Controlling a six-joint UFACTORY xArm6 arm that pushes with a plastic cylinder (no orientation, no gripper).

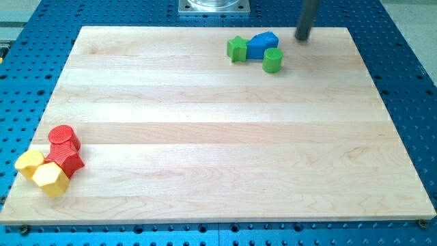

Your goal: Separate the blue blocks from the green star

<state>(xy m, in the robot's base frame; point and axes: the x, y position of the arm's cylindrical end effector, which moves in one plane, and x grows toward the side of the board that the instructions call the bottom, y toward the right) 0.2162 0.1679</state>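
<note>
Rod and tip (pixel 302 37): the arm has no hand, so it holds nothing and can only push. Going left to right, two yellow blocks and two red blocks sit bunched at the board's (pixel 205 137) eight o'clock corner, well out of the way. Near twelve o'clock the green star (pixel 237 48) touches the blue blocks (pixel 263 45), which look like one lump. A green cylinder (pixel 272 60) sits at their five o'clock. The tip is moving at their two o'clock, near but apart, likely ready to shove them away.
</note>
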